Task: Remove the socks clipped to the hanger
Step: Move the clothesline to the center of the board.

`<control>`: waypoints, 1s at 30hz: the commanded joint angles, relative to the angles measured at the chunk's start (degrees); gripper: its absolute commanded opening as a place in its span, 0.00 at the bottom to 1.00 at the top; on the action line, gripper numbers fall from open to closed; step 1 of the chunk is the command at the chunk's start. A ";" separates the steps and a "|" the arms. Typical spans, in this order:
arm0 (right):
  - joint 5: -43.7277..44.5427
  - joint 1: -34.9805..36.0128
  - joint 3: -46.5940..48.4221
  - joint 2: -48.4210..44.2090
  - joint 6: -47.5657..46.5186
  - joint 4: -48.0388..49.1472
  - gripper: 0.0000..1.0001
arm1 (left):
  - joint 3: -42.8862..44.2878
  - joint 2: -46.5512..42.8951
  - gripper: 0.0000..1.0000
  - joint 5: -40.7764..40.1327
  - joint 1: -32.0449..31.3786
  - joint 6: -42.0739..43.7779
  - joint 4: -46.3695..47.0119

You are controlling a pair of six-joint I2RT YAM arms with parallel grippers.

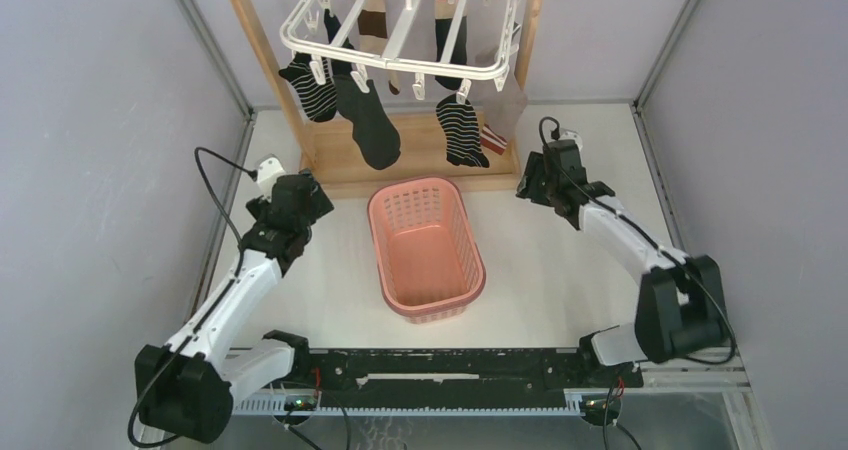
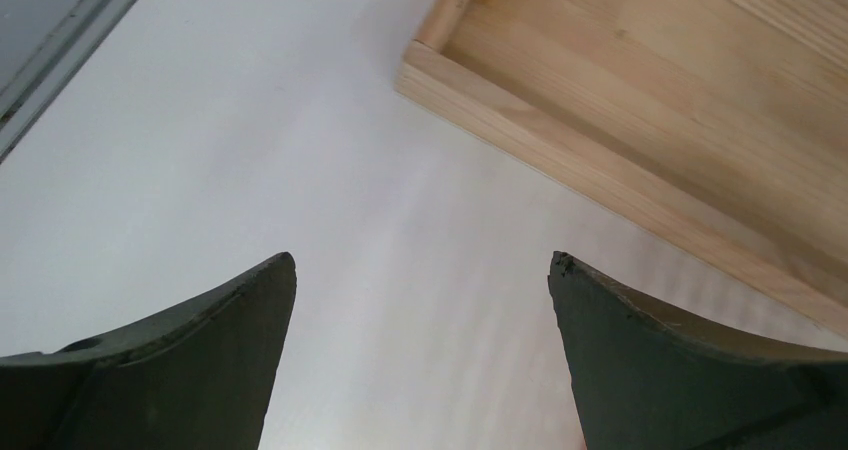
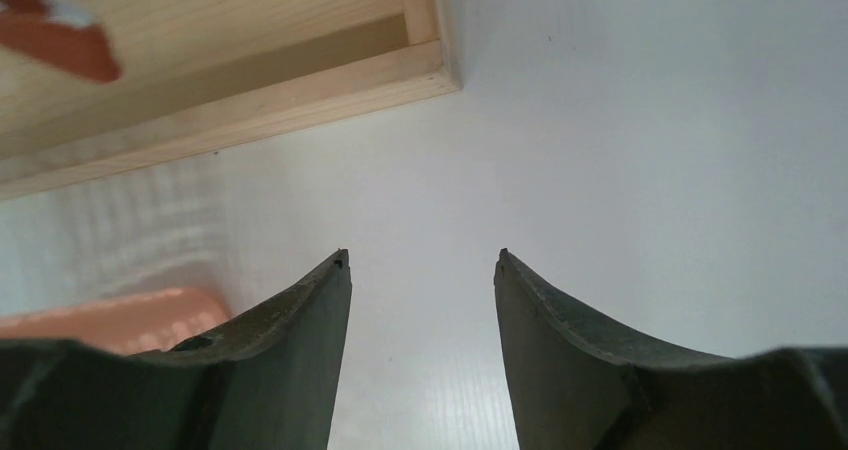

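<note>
Both hands are low and empty. The left gripper [image 2: 422, 260] has its jaws spread wide over bare table [image 2: 250, 150], and the right gripper [image 3: 420, 258] stands partly open with nothing between its fingers. Between the two, back toward the arm bases, sits the pink basket [image 1: 378, 232]. Just ahead of each gripper lies the base of the wooden rack [image 2: 640, 100], one corner close in front of the left fingers and another close in front of the right. Farther ahead and well above both grippers, the hanger [image 1: 400, 62] hangs in the rack with the socks [image 1: 372, 125] clipped to it. A black sock [image 1: 380, 140] and a striped sock [image 1: 315, 92] hang ahead of the left gripper, overlapping at the top. Another striped sock [image 1: 462, 130] and a grey sock [image 1: 505, 110] hang ahead of the right. The likely trouble is in the pull. The hanger hangs free, so a tug on a firmly clipped sock could swing the frame or lift its hook off instead of freeing the fabric. A hard downward drag might rock the rack. Where socks overlap, the wide left jaws could close on two at once. A gripper rising from this low could catch the rack's base edge, and a sock released too far forward would land on the rack base, not in the basket.
</note>
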 commanded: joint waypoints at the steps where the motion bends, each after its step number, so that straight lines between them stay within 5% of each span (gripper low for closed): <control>1: -4.46 -2.22 5.93 7.56 -2.31 6.75 0.61 | 1.59 3.42 1.00 3.29 4.33 1.95 4.80; 18: -2.32 -3.72 15.99 24.08 -2.88 13.05 0.61 | 10.24 22.99 0.95 2.04 12.28 2.63 15.60; 30: -1.52 -4.95 20.61 29.82 -4.57 8.26 0.59 | 21.08 37.62 0.82 8.37 13.76 3.59 11.87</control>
